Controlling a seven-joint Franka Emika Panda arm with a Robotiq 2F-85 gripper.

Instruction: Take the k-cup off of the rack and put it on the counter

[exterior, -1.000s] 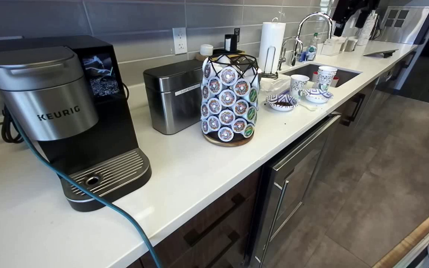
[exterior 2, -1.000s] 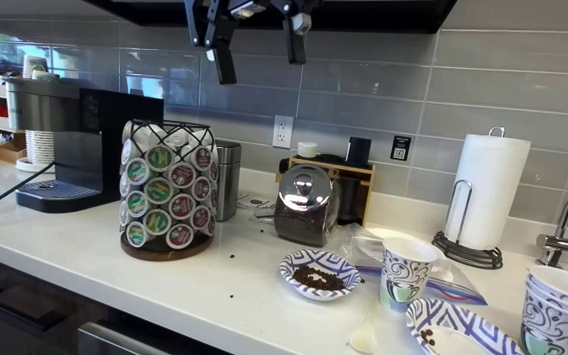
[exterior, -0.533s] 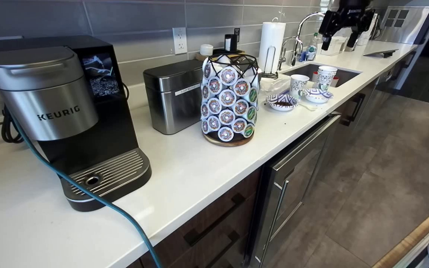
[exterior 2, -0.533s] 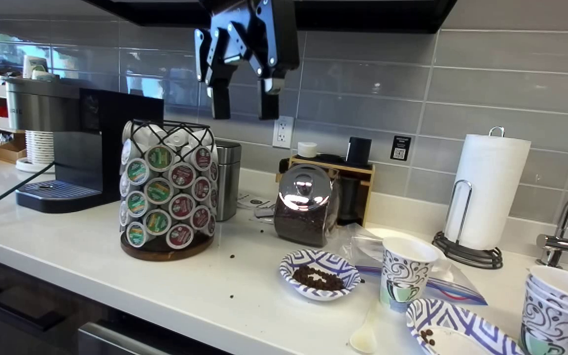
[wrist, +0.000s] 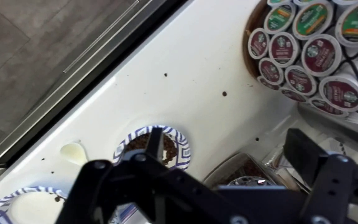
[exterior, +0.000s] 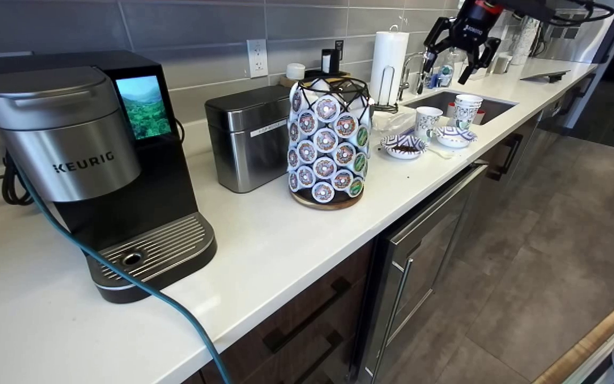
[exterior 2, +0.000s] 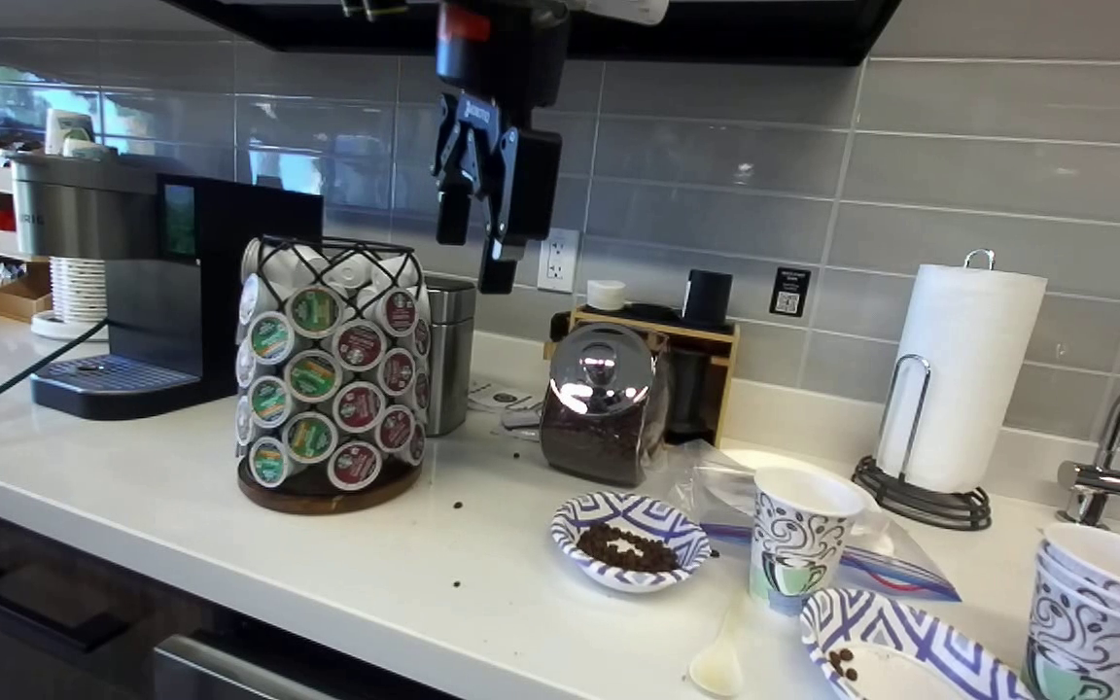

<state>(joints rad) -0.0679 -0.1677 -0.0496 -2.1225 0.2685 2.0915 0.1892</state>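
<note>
Black two-fingered gripper (wrist: 224, 133) hangs spread wide, nothing held, well apart from the cylindrical dark-wire rack (exterior 2: 331, 502) on the smooth white counter (exterior 2: 375, 574). Round maroon-lidded white K-cups (exterior 2: 358, 346) sit in the rack. Presumed step, approach: meet one K-cup face-on, jaws straddling it evenly.

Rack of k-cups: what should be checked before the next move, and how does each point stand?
1. End effector open, holding nothing: ok.
2. Rack standing upright on the counter: ok.
3. End effector lined up on a k-cup: not ok; k-cups sit at upper right in the wrist view.
4. Counter beside the rack free of debris: not ok; dark specks lie there.
5. Which k-cup is meant: cannot tell.
</note>
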